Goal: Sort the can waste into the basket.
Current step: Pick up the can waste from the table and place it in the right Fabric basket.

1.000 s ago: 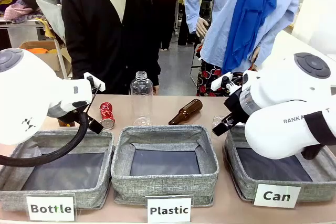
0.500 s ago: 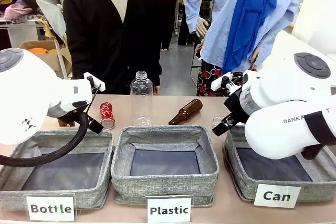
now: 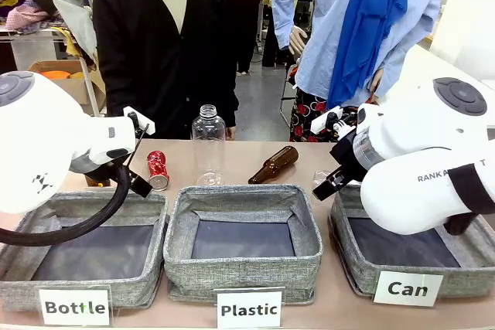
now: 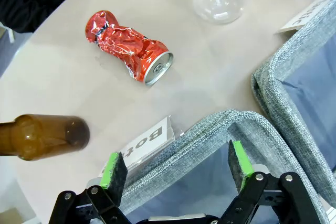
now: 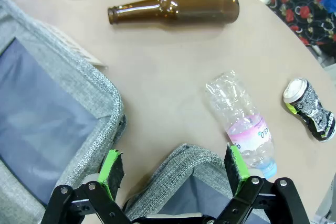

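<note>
Three grey woven bins stand in a row along the near edge of the bench (image 3: 309, 154). The basket (image 3: 466, 279) labelled "Can" is the rightmost, and its dark lining lies bare wherever the right arm leaves it in sight. The middle bin (image 3: 241, 195), labelled "Plastic", and the left bin (image 3: 100, 200), labelled "Bottle", likewise show bare dark lining.

The red can (image 3: 158, 170), crushed, lies on its side on the bench just beyond the Bottle bin, near an upright clear plastic bottle (image 3: 209, 144). The black can (image 5: 311, 109) lies on the bench beyond the basket's far corner, just beside a flattened clear plastic bottle (image 5: 242, 124). One brown glass bottle (image 3: 274, 165) lies on its side behind the Plastic bin, and another brown bottle (image 4: 42, 136) stands near the Bottle bin's label.

The left end effector (image 4: 173, 163) hangs over the Bottle bin's corner, jaws spread and holding nothing. The right end effector (image 5: 173, 163) hangs over the basket's rim, also spread wide and unloaded
</note>
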Action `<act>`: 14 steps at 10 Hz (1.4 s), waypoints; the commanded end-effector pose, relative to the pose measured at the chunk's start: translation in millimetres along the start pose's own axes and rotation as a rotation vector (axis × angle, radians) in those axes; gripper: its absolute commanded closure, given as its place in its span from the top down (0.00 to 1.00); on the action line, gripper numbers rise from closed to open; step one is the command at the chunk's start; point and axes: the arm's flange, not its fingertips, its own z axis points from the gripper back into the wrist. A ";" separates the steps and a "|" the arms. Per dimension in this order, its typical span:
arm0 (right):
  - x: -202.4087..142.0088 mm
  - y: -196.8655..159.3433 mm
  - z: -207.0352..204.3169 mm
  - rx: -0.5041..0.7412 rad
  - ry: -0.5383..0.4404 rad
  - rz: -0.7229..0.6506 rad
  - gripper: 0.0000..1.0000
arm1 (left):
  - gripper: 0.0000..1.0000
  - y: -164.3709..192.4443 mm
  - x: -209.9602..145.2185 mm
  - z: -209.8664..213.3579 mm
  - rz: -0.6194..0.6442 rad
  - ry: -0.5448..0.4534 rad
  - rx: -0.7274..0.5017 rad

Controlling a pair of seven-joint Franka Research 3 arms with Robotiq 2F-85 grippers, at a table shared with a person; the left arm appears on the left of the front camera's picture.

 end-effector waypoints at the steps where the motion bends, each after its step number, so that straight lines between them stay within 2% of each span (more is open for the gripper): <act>1: 0.0 -0.1 0.1 0.000 0.000 -0.001 1.00 | 1.00 -1.5 0.8 0.3 -0.002 -0.003 -0.002; 3: 0.0 0.0 0.0 0.000 0.000 0.000 1.00 | 1.00 0.0 0.0 0.0 0.000 0.000 0.000; 4: 6.1 18.3 0.1 -0.028 0.010 0.087 1.00 | 1.00 -7.5 6.1 7.8 -0.051 0.004 -0.023; 6: 13.7 34.2 31.8 0.031 -0.010 0.144 1.00 | 1.00 -16.8 9.7 51.8 -0.090 -0.027 -0.189; 7: 14.0 33.9 58.8 0.117 -0.012 0.130 1.00 | 1.00 -17.7 8.9 85.8 -0.080 -0.074 -0.298; 9: 4.6 14.2 113.4 0.306 -0.021 -0.046 1.00 | 1.00 -15.5 -6.8 134.5 -0.096 -0.119 -0.414; 11: -22.9 -20.9 167.5 0.454 -0.058 -0.289 1.00 | 1.00 -0.7 -42.7 175.9 -0.204 -0.198 -0.700; 12: -43.4 -42.8 187.6 0.470 -0.081 -0.422 1.00 | 1.00 16.7 -63.0 186.3 -0.163 -0.244 -0.714; 14: -97.2 -89.8 219.1 0.530 -0.192 -0.626 1.00 | 1.00 62.7 -116.8 204.1 -0.015 -0.344 -0.704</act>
